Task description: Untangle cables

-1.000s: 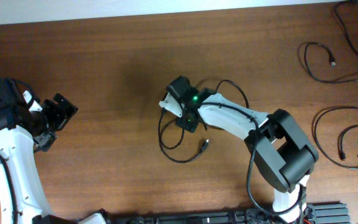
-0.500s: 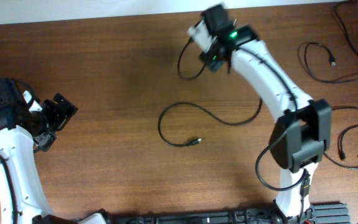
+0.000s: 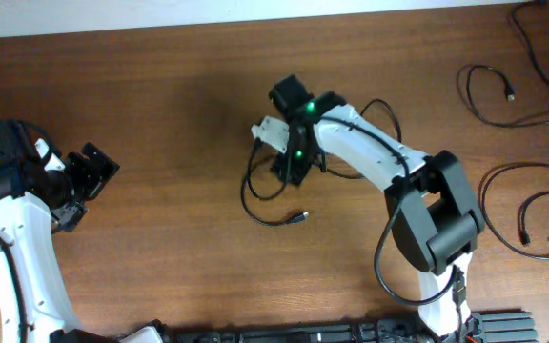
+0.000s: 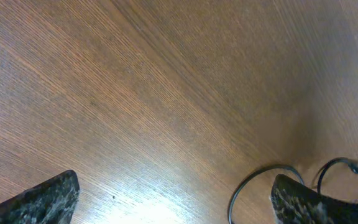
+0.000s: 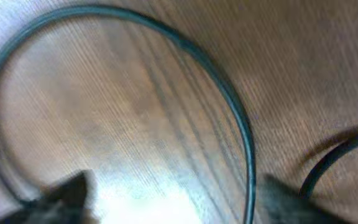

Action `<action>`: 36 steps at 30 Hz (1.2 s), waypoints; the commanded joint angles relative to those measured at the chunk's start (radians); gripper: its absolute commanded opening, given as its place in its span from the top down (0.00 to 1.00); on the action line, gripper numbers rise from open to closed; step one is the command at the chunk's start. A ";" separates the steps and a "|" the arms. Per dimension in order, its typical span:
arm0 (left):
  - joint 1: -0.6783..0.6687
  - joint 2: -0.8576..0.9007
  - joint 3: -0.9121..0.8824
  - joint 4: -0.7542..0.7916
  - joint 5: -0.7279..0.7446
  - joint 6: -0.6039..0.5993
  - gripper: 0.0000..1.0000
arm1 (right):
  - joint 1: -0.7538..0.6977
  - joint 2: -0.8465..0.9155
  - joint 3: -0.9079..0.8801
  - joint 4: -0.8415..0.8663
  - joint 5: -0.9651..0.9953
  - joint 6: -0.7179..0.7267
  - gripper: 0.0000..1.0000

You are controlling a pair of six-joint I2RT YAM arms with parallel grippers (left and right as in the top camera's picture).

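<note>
A tangle of thin black cables [image 3: 255, 191] lies at the table's middle, one plug end [image 3: 301, 217] pointing right. My right gripper [image 3: 289, 164] is low over the top of that tangle. In the right wrist view the right gripper [image 5: 173, 196] is open, and a cable arc [image 5: 229, 99] curves over the wood and runs down just inside the right finger [image 5: 284, 199]. Nothing is clamped. My left gripper [image 3: 89, 186] sits far to the left, away from the cables. In its own view the left gripper [image 4: 176, 202] is open over bare wood.
More black cables lie at the right: a loop [image 3: 503, 95] at the far right, a double loop [image 3: 532, 205] nearer, and one [image 3: 532, 29] running off the back corner. A thin black loop [image 4: 253, 186] shows beside the left gripper's right finger.
The right arm, shut on a cable and lifted toward the table's back half a second ago, has come back down to the middle. Its jaws have opened and the cable lies on the table.
</note>
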 commanded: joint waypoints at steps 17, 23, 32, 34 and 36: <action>0.003 -0.013 0.018 -0.001 -0.003 -0.009 0.01 | -0.093 0.008 -0.229 0.209 0.082 0.093 0.67; 0.003 -0.013 0.018 -0.001 -0.003 -0.009 0.01 | -0.122 0.032 -0.204 0.308 0.306 0.215 0.96; 0.003 -0.013 0.018 -0.001 -0.003 -0.009 0.01 | -0.439 0.033 0.060 0.428 0.278 0.190 0.96; 0.003 -0.013 0.018 -0.001 -0.003 -0.009 0.01 | -0.513 0.042 0.060 0.507 0.140 0.190 0.96; 0.003 -0.013 0.018 -0.001 -0.003 -0.009 0.01 | -0.557 0.054 0.060 0.566 0.043 0.192 0.96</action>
